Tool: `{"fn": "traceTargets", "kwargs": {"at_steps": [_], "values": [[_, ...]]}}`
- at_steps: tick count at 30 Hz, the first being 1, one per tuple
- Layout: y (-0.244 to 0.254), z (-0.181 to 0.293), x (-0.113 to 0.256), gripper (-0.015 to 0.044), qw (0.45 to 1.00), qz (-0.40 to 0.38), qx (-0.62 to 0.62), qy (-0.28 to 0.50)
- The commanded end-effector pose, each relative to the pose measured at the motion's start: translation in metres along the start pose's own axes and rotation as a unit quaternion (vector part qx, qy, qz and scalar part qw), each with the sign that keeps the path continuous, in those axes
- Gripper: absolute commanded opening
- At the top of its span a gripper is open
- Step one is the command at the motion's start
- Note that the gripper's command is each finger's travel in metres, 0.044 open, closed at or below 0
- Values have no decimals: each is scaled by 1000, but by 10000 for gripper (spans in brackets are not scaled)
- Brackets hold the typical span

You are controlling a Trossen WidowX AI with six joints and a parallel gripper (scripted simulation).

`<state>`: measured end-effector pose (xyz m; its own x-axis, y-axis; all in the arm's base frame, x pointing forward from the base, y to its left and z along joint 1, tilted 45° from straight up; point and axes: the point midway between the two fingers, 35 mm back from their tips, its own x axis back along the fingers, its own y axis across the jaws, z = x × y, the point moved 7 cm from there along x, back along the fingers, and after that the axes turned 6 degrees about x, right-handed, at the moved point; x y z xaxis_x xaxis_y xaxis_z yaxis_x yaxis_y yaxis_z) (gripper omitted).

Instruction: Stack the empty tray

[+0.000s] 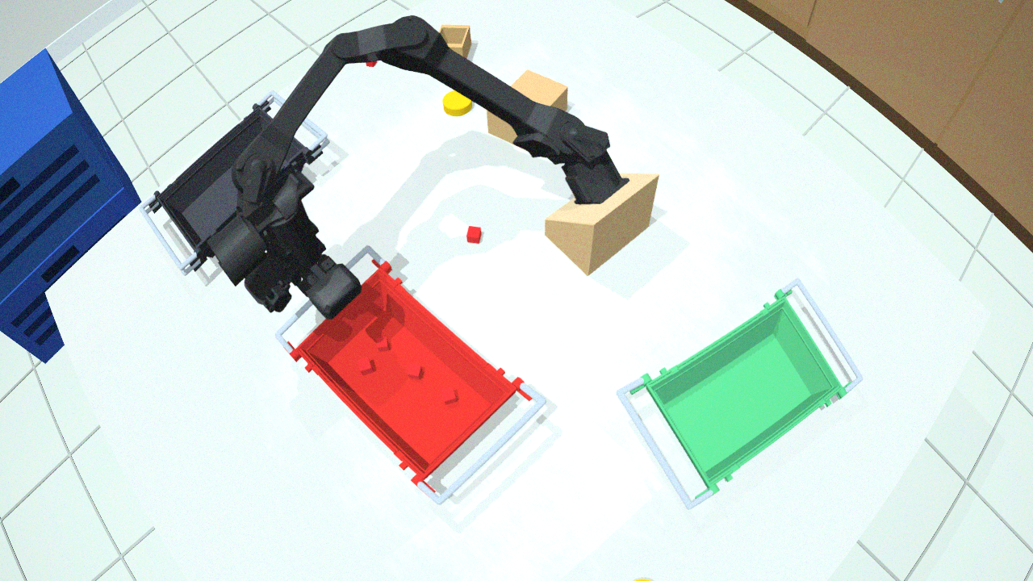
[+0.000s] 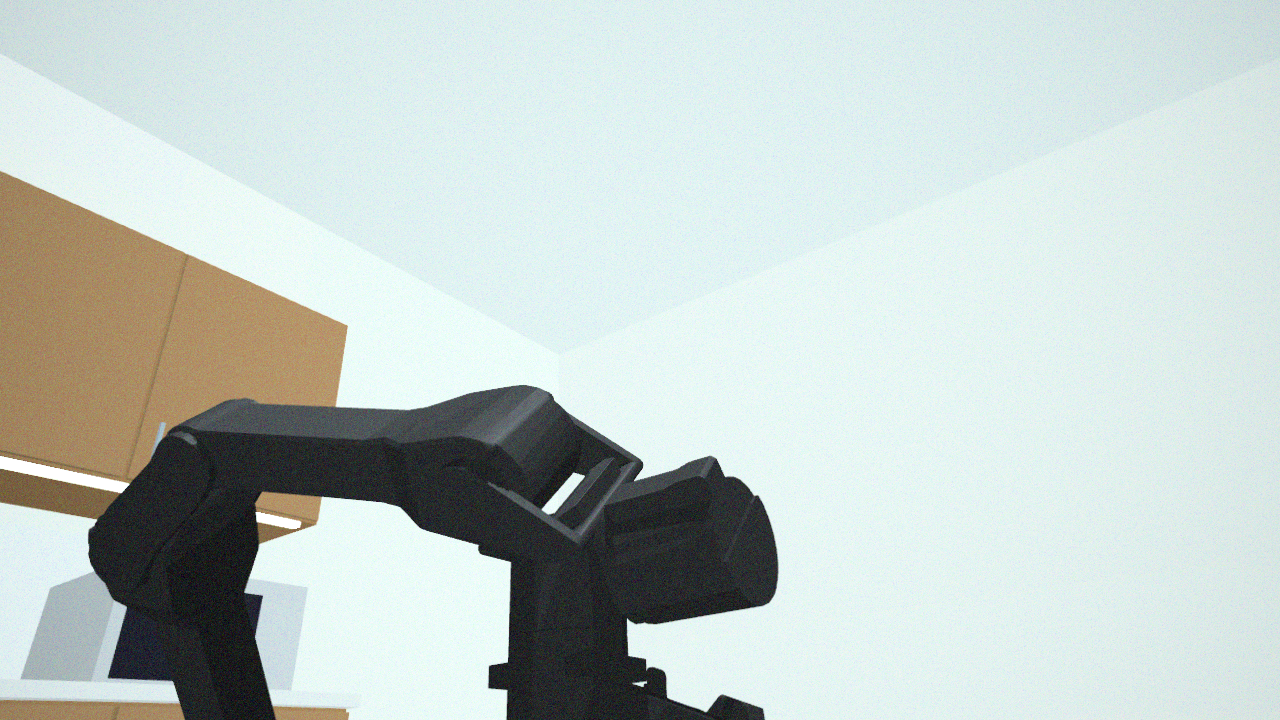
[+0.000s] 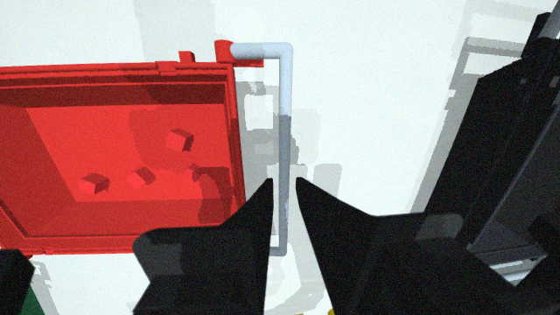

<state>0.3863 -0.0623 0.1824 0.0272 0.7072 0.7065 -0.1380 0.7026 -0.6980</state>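
The red tray point(image 1: 404, 404) point(image 3: 87, 122) holds several small red blocks point(image 1: 415, 372) point(image 3: 178, 140). Its upper-left bar point(image 1: 290, 324) point(image 3: 285, 87) and lower-right bar point(image 1: 491, 449) are swung out over its ends. An empty green tray point(image 1: 750, 397) stands at the right, its bars outward. An empty black tray point(image 1: 216, 191) point(image 3: 490, 87) stands upper left, partly behind the arm, its bars also outward. My gripper point(image 3: 284, 178) is slightly open and empty, pointing down over the red tray's upper-left bar. The bar shows between the fingertips in the wrist view; the height gap is unclear.
A loose red block point(image 1: 474, 235) lies beyond the red tray. The arm stands on a wooden wedge point(image 1: 621, 223). A yellow disc point(image 1: 456, 103), a wooden block point(image 1: 545, 88) and a small wooden box point(image 1: 454, 35) are farther back. A blue cabinet point(image 1: 43, 144) is at the left edge.
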Motion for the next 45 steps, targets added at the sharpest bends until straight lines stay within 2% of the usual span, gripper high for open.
{"fn": "traceTargets", "kwargs": {"at_steps": [1,10,24,38,45], "values": [[-1,1,-15,86,1000,2,2,5],[-1,3,-40,86,1000,3,2,5],[34,-1,-6,86,1000,2,2,5],[74,-5,-25,86,1000,1,2,5],[72,-7,1,86,1000,0,2,5]]}}
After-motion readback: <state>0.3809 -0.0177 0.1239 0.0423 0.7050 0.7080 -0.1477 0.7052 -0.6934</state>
